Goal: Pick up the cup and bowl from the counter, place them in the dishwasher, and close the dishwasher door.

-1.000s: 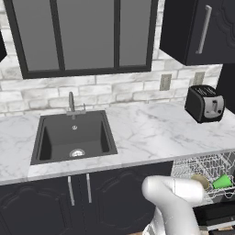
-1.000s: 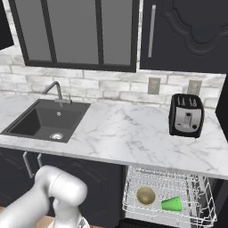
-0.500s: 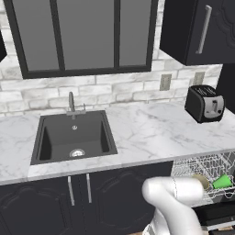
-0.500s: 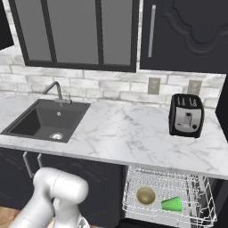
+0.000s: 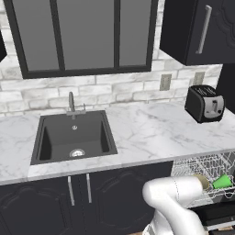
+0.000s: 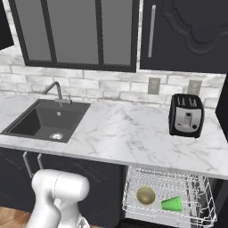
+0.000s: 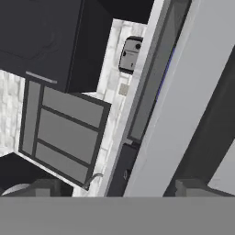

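Observation:
The white marble counter (image 5: 151,133) (image 6: 129,133) holds the black sink (image 5: 73,137). Below its right end the dishwasher's white wire rack (image 6: 196,196) is pulled out. An olive bowl (image 6: 145,195) and a green cup (image 6: 172,204) lying on its side rest in the rack, seen also as the bowl (image 5: 202,181) and cup (image 5: 222,181). The dark dishwasher door (image 5: 219,213) hangs low under the rack. My gripper (image 7: 121,190) is open, its fingertips (image 7: 46,188) spread wide, low beside a long pale panel edge (image 7: 183,101) that crosses the rolled hand view.
A black toaster (image 5: 204,103) (image 6: 186,116) (image 7: 131,54) stands at the counter's right end. The faucet (image 5: 72,104) rises behind the sink. Black base cabinets with silver handles (image 5: 78,189) sit left of the dishwasher. My white arm (image 5: 176,202) (image 6: 55,191) bends low in front of them.
The arm's white elbow has shifted only slightly. The bowl, the cup and the rack have stayed where they were.

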{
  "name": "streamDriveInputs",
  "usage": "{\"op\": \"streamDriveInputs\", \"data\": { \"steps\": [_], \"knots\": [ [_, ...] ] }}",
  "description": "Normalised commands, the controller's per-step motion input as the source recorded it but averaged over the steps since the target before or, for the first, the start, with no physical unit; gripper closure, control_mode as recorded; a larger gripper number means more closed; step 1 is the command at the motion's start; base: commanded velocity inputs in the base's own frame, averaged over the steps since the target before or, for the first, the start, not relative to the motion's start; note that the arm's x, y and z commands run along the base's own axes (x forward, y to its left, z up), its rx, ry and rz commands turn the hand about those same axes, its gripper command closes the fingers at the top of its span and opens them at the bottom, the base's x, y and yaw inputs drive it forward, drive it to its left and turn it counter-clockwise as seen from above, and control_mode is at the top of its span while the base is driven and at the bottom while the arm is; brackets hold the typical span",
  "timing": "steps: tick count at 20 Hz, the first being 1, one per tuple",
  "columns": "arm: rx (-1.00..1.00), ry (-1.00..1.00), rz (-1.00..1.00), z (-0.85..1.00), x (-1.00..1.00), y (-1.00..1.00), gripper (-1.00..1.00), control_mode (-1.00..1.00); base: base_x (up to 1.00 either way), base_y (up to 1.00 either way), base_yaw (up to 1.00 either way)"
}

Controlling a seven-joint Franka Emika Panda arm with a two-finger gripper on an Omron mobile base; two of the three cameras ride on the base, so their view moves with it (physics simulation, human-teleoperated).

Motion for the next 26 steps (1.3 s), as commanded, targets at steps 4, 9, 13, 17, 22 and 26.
{"op": "streamDriveInputs", "data": {
  "steps": [4,9,13,17,22,26],
  "knots": [
    [0.0,-0.02,0.01,-0.47,0.01,-0.25,-1.0,-1.0,0.0,0.0,0.0],
    [0.0,-0.02,0.0,-0.36,0.03,-0.33,-1.0,-1.0,0.0,0.0,0.0],
    [0.0,-0.02,0.0,-0.29,0.12,-0.42,-1.0,-1.0,0.0,0.0,0.0],
    [0.0,-0.02,0.0,-0.37,0.08,-0.4,-1.0,-1.0,0.0,0.0,0.0],
    [0.0,-0.02,0.0,-0.49,0.04,-0.38,-1.0,-1.0,0.0,0.0,0.0],
    [-0.01,-0.03,0.0,-0.5,0.11,-0.39,-1.0,-1.0,0.0,0.0,0.0]
  ]
}}
